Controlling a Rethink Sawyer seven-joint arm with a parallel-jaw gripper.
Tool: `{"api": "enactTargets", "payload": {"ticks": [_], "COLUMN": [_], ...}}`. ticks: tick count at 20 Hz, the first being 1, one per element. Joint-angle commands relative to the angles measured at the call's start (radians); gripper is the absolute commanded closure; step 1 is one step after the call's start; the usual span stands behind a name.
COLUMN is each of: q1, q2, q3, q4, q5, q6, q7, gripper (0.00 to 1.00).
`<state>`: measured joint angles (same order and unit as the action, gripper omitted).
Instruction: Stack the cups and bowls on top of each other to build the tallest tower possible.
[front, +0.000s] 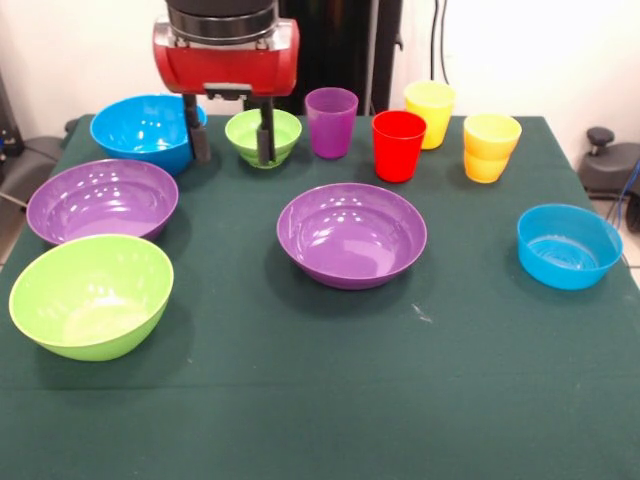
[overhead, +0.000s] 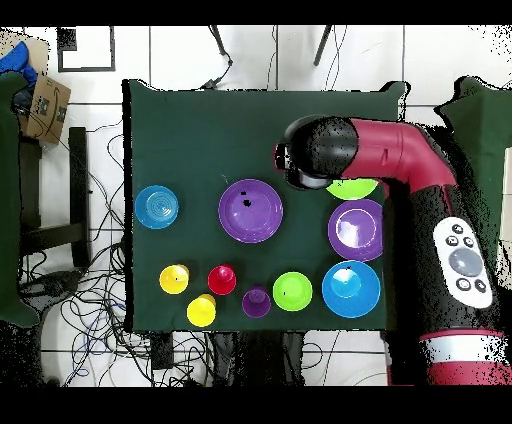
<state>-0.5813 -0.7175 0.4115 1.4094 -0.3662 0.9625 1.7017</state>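
My gripper is open and empty, hanging above the table. In the front view its fingers overlap the small green bowl and the large blue bowl's edge. In the overhead view the arm's head hides the gripper, beside the middle purple bowl. All the ware stands apart, with no tower: two large purple bowls, the lime green bowl, the small green bowl, the large blue bowl, the small blue bowl, the purple cup, the red cup and two yellow cups.
The dark green tablecloth covers the table. In the overhead view the arm lies along the right side and hides part of the lime green bowl. Cables and a cardboard box lie on the floor to the left.
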Motion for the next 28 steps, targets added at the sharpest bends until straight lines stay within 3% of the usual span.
{"api": "enactTargets", "payload": {"ticks": [1, 8, 18, 28], "q1": [0.078, 0.091, 0.209, 0.263], "q2": [0.043, 0.008, -0.097, -0.131], "q3": [0.048, 0.046, -0.028, -0.079], "q4": [-0.006, 0.001, 0.114, 0.176], "q5": [-0.057, -0.005, 0.032, 0.061], "q6": [0.054, 0.109, 0.059, 0.012], "q7": [-0.115, -0.094, 0.125, 0.146], "gripper": [0.0, 0.0, 0.0, 0.0]}}
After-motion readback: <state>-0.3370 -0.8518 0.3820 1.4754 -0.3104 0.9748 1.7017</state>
